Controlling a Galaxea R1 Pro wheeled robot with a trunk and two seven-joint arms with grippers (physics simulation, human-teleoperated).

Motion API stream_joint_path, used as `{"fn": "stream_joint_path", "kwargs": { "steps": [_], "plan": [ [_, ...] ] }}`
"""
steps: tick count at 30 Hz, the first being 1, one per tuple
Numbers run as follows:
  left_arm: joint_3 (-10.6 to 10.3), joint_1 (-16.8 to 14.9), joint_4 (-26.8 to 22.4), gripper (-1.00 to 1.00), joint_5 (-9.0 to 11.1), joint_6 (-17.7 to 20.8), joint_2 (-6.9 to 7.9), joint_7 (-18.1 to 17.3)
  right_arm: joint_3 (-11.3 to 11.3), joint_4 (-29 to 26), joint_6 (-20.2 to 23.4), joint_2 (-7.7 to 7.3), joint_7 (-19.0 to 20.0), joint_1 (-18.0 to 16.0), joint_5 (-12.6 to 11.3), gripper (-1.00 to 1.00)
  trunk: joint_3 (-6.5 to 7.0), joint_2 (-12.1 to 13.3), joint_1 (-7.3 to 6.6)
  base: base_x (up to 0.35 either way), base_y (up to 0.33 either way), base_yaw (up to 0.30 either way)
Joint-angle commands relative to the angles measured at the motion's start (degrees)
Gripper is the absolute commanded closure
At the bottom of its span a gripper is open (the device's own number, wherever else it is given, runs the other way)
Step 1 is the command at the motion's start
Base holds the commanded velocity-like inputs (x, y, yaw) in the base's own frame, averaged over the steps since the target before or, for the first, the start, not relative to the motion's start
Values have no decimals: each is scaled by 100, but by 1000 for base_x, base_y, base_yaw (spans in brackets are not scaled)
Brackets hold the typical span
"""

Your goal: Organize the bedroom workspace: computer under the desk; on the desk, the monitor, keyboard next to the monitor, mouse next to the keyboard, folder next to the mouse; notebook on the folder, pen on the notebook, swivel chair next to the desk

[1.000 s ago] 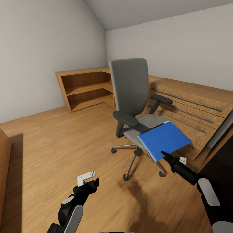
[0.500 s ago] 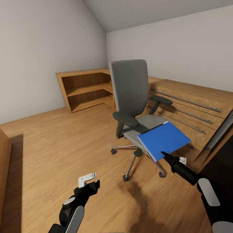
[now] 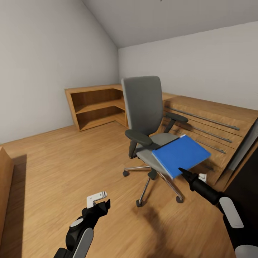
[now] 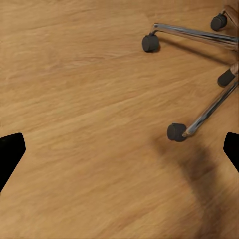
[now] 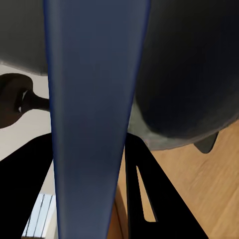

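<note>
Low light-wood shelving (image 3: 97, 105) sits in the corner; a wooden slatted unit (image 3: 215, 123) lines the white wall (image 3: 193, 61).

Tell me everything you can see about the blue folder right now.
The folder is a flat, bright-blue rectangle with a thin pale edge along its near left side, smooth and rigid-looking. It sits tilted above the front of the swivel chair seat, overhanging it toward the robot. The right end effector is shut on its near corner. The right wrist view shows its edge running between the dark fingers; whether it touches the seat is unclear.

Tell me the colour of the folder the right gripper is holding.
Bright blue. The folder shows best in the head view, pinched by the right gripper above the swivel chair seat.
</note>
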Motion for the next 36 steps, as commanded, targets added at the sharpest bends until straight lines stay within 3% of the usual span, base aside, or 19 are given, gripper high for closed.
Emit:
{"fn": "stream_joint_path", "kwargs": {
  "steps": [1, 10, 27, 36],
  "plan": [
    [-7, -4, -7, -100, 61, 9, 1, 61, -11, -1, 33, 1, 11, -4, 6, 100, 18, 0, -3, 0, 0, 0],
    [-4, -4, -7, -100, 66, 2, 1, 70, -17, -205, 22, 5, 14, 1, 11, 100, 217, 12, -27, -47, 0, 0],
    [-3, -4, -7, -100, 71, 0, 1, 71, -20, -439, 13, 8, 8, 8, 47, 100, 593, 36, -71, -264, 0, 0],
    [9, -4, 5, -100, 67, 0, 1, 78, -20, -1096, 5, 15, -40, 70, 248, 100, 755, 396, -269, -19, 0, 0]
  ]
}}
